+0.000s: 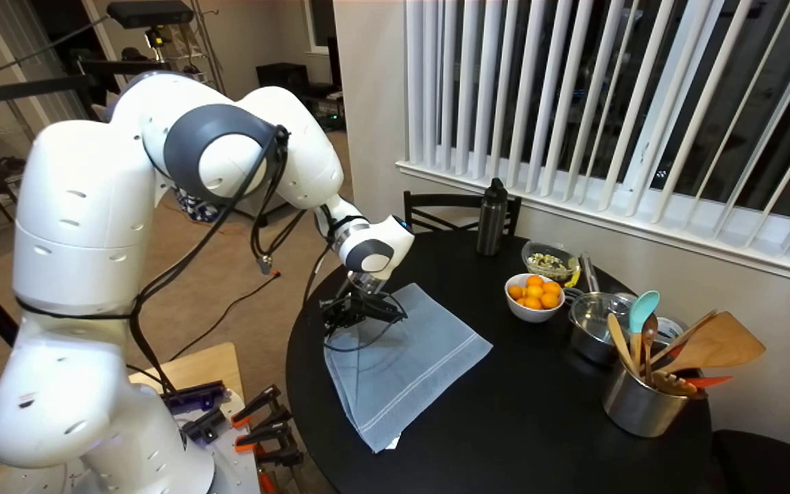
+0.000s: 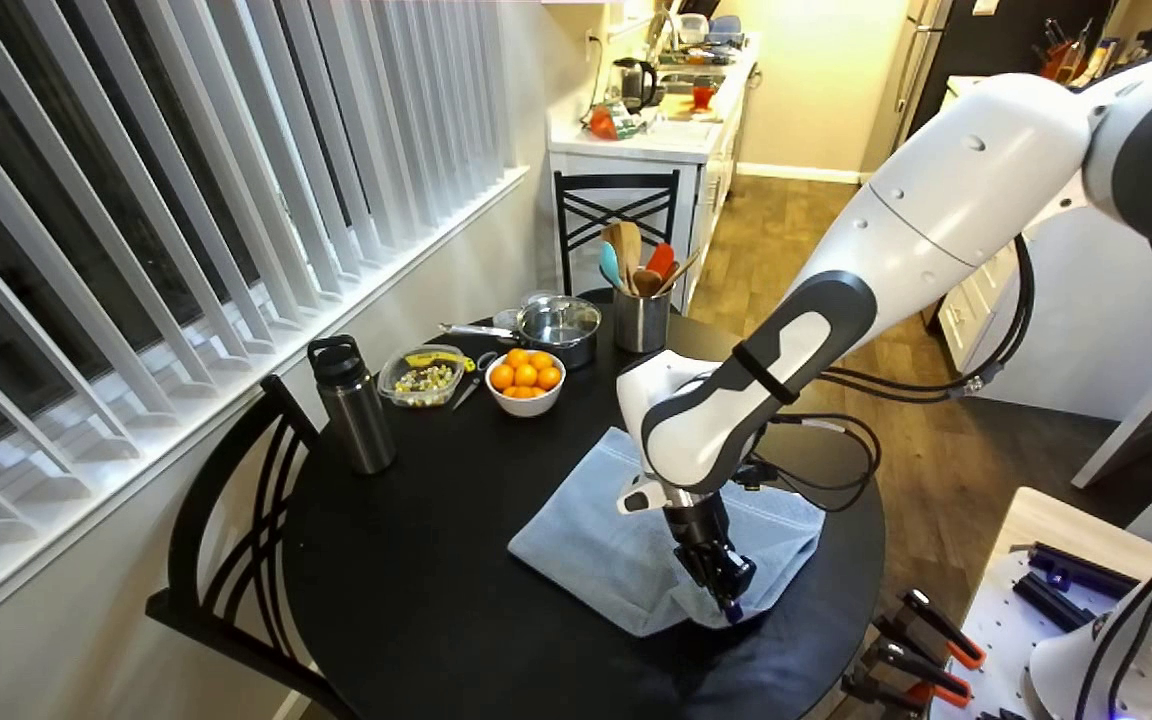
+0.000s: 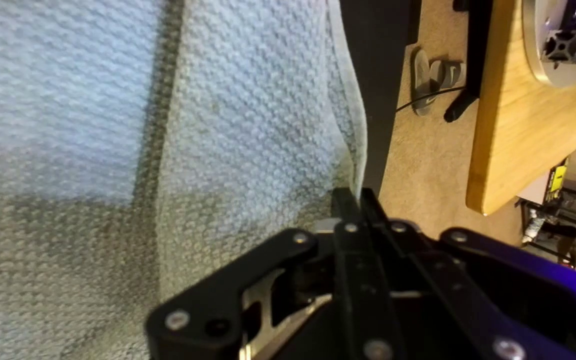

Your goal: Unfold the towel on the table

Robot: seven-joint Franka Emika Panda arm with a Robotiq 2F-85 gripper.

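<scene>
The pale grey-blue towel [image 1: 409, 370] lies on the round black table [image 1: 505, 425]. It looks folded, with layered edges on the side near the robot base and a stitched line along another side. The towel also shows in an exterior view [image 2: 586, 550] and fills the left of the wrist view [image 3: 248, 100]. My gripper [image 3: 356, 195] is shut on the towel's edge, which runs up from between the fingertips. In an exterior view the gripper [image 2: 729, 605] is low at the towel's border near the table's rim. The arm hides part of the towel there.
A bowl of oranges [image 1: 534, 302], a plastic food container [image 1: 549, 262], a pot [image 1: 597, 326], a steel utensil holder [image 1: 644, 405] and a dark bottle [image 1: 492, 218] stand on the table beyond the towel. A chair [image 2: 236, 540] stands against the table.
</scene>
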